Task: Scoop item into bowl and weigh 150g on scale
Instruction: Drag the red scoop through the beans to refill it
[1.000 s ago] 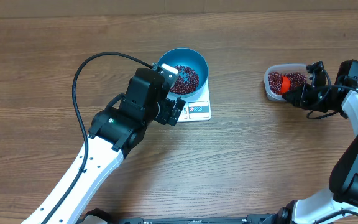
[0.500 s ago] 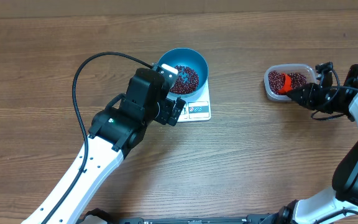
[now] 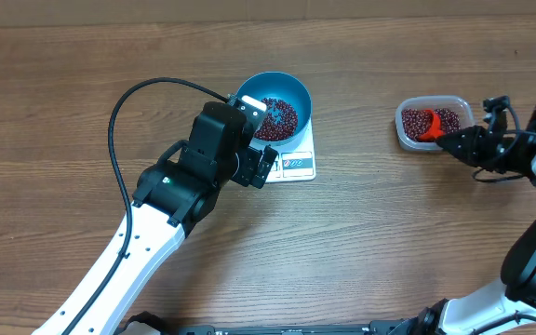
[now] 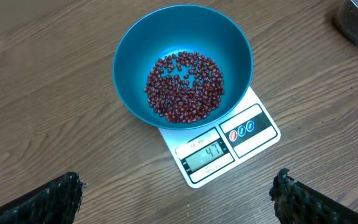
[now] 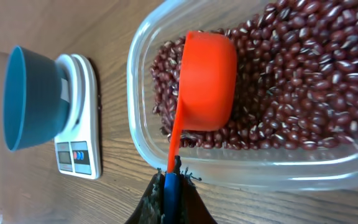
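Right pincer [image 5: 171, 183] grips the scoop [image 5: 207, 81] by its handle over the beans [image 5: 291, 81] in the tub [image 5: 140, 81], seemingly mid-refill; next it must dig, lift level and cross to the part-filled bowl [image 4: 132, 56] on the scale [image 4: 257, 127], left pincer [image 4: 176, 198] wide above it.

The display [image 4: 209, 151] on the white scale [image 4: 261, 135] shows what looks like 47; small print above it is unreadable.

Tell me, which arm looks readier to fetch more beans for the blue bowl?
Right. The right gripper is shut on the orange scoop, which sits in the tub of beans. The left gripper hangs open and empty by the bowl.
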Controlling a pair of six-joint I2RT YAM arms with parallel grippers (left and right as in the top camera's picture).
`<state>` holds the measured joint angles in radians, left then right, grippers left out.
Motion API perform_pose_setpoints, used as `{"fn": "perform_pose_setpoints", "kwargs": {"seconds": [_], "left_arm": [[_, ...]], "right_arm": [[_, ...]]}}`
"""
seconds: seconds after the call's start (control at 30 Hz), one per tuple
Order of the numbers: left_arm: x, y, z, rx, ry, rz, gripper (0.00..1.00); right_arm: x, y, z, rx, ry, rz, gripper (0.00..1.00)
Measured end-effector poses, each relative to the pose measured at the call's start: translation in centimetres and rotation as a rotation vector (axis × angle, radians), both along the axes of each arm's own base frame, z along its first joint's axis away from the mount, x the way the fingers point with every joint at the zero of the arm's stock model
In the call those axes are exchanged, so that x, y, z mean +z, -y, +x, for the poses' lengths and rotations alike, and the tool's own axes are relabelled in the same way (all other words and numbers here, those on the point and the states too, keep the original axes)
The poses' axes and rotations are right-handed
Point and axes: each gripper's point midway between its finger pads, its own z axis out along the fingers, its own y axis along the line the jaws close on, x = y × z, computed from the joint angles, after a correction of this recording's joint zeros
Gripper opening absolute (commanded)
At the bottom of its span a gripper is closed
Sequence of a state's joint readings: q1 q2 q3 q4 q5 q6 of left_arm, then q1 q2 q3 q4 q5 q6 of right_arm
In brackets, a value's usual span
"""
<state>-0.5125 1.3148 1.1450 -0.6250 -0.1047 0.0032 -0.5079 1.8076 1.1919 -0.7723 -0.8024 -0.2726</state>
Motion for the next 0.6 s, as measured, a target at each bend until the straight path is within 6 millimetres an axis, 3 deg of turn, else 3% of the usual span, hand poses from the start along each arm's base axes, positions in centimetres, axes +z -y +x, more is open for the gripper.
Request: {"fn": "perform_pose_setpoints", "kwargs": {"seconds": [0.6], "left_arm": [[0.0, 0.0, 0.0, 0.0, 0.0, 0.0, 1.0]], "right_arm": [[2.0, 1.9, -1.3, -0.081, 0.034, 0.177, 0.04]]}}
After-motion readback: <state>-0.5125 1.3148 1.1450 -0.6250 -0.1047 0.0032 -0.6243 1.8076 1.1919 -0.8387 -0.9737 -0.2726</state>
